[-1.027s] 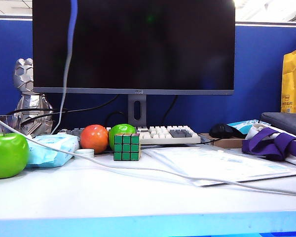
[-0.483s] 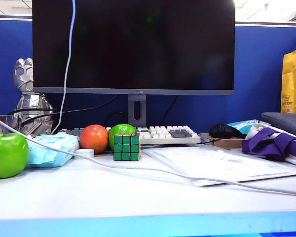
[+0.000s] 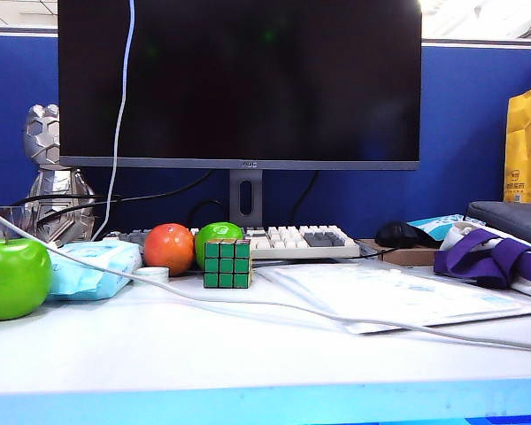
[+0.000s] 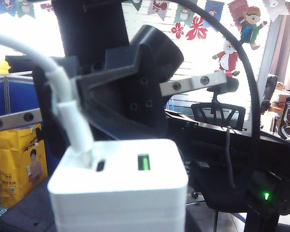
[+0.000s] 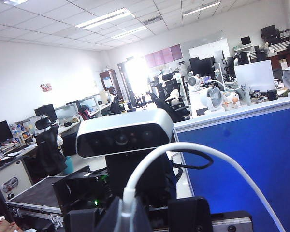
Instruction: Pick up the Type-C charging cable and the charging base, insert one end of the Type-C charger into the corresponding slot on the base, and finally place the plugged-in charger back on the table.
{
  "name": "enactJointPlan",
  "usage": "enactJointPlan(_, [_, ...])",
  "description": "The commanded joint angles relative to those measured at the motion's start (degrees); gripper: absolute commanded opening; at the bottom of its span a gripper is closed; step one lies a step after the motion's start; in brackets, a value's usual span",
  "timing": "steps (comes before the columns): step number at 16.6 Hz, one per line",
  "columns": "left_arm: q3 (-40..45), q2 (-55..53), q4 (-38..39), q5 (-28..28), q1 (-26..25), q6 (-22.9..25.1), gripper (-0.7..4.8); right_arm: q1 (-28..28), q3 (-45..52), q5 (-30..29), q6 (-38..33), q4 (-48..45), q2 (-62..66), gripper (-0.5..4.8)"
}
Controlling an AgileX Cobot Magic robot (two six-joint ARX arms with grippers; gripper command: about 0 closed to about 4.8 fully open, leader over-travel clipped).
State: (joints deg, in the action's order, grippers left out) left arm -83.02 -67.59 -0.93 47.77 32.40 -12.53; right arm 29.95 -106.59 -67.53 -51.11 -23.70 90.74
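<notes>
The white charging base [image 4: 118,193] fills the near part of the left wrist view, raised in the air in my left gripper, whose fingers it hides. Its face shows a small dark slot [image 4: 100,165] and a green-lit port [image 4: 143,162]. My right gripper [image 4: 65,104] is shut on the plug of the white Type-C charging cable [image 4: 75,133]. The plug's tip meets the base's face right beside the small slot; whether it is seated I cannot tell. In the right wrist view the right gripper [image 5: 128,215] pinches the cable [image 5: 183,150]. In the exterior view the cable [image 3: 119,124] hangs down to the table [image 3: 248,354]; both grippers are above that view.
On the table stand a monitor [image 3: 239,84], a keyboard [image 3: 292,241], a green apple [image 3: 13,279], a red-orange fruit [image 3: 169,249], a Rubik's cube [image 3: 227,263], a blue tissue pack [image 3: 93,268], papers [image 3: 380,297], a mouse [image 3: 405,235] and a purple-strapped bag [image 3: 496,257].
The hanging strand of the cable, blurred a second ago in the exterior view, now hangs sharp and still. Nothing on the table has moved.
</notes>
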Motion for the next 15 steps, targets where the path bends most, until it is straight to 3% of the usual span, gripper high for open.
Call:
enactJointPlan(1, [-0.50,0.46,-2.60,-0.61,0.02,-0.17,-0.07,0.24,-0.17,-0.79,-1.44,-0.11,-0.31,-0.01])
enactJointPlan(8, [-0.50,0.46,-2.62,-2.05,0.02,-0.61,-0.07,0.22,-0.17,-1.66,-0.94,-1.01,-0.42,-0.01])
enactJointPlan(15, [-0.50,0.57,-9.31,-1.44,0.00,-2.89,-0.07,0.02,-0.17,-4.79,2.93,1.27,-0.46,-0.01])
